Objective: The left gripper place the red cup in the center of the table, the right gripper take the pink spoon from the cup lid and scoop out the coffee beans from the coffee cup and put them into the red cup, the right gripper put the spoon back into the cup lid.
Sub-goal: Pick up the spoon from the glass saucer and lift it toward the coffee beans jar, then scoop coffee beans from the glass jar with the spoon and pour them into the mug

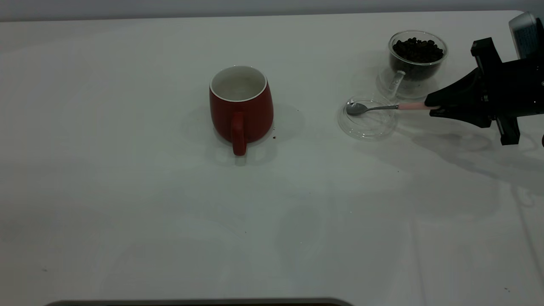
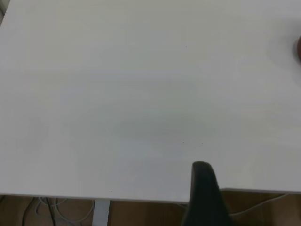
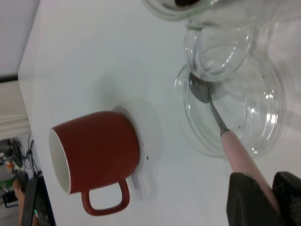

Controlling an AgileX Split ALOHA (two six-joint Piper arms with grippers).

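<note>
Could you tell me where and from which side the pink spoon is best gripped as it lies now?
Grip the pink handle near its end, coming in low from the table's right. The spoon lies flat with its bowl resting in the cup lid and its handle sticking out past the rim toward that side, clear of the glass. The right gripper is already closed on it there.

A robotics lab or test bench is showing here: a bare white table is filling the exterior view, cables are hanging under its edge over a wooden floor, and cluttered equipment is standing beyond the far edge.
</note>
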